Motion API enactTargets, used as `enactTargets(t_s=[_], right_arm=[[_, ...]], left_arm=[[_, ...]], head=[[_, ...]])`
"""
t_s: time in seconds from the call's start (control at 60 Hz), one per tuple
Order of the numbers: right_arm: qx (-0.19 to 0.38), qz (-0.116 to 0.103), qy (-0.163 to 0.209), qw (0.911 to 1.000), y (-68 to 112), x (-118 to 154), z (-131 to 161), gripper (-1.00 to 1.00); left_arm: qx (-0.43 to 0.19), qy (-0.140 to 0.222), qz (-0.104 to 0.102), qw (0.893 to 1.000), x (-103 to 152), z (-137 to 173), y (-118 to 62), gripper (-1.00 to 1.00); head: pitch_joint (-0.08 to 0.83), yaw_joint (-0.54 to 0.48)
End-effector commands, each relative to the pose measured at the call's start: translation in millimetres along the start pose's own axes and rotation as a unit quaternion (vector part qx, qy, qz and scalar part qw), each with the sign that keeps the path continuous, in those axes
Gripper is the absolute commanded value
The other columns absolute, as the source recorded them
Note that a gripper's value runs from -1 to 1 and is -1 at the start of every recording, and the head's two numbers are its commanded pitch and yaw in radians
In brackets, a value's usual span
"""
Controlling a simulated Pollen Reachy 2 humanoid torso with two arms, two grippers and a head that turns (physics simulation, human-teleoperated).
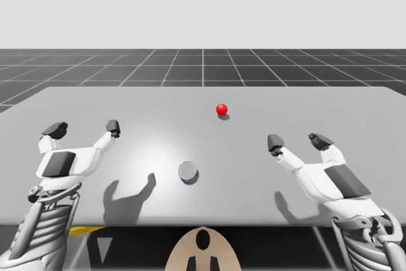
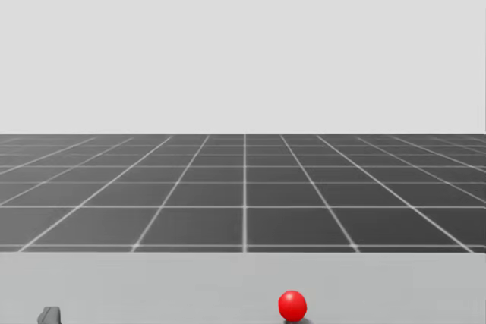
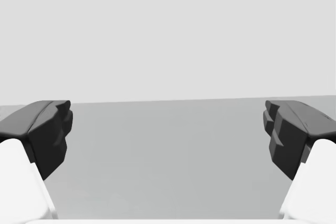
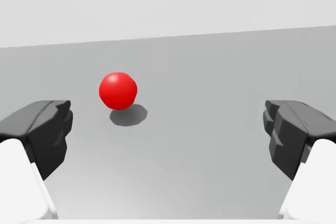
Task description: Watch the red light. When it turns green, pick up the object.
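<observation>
Light (image 1: 221, 110) red; silver can (image 1: 188, 172) untouched

The head view's bottom edge cuts off all but one dark fingertip of an arm's gripper (image 2: 48, 315). The silver-topped round can (image 1: 188, 172) shows little of its side.

One red light (image 1: 221, 110); one silver round can (image 1: 188, 172); one grey table (image 1: 330, 109).

Bright, even light is falling from above onto the tabletop (image 1: 355, 112). A pale glare patch is spreading near-left of the red light (image 1: 221, 109), which is casting a small soft shadow just beside itself. My left arm (image 1: 63, 163) and right arm (image 1: 323, 182) are throwing dark shadows on its near side.
</observation>
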Motion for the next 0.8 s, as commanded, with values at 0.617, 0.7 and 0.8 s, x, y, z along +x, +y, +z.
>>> enactTargets(t_s=[0.617,0.7,0.8], right_arm=[[-0.037,0.007,-0.012,0.9992,1.8,-2.2,0.7,-1.00],[-0.039,0.020,-0.014,0.9990,1.7,-3.5,-0.2,-1.00],[-0.040,0.023,-0.014,0.9989,1.1,-4.2,-1.1,-1.00]], left_arm=[[-0.003,-0.002,-0.014,1.000,-2.3,0.4,-0.2,-1.00],[-0.004,-0.002,-0.015,1.000,-2.2,0.4,-0.3,-1.00],[-0.005,-0.002,-0.016,1.000,-2.1,0.4,-0.6,-1.00]], head=[[0.334,-0.07],[0.365,-0.08],[0.403,-0.10]])
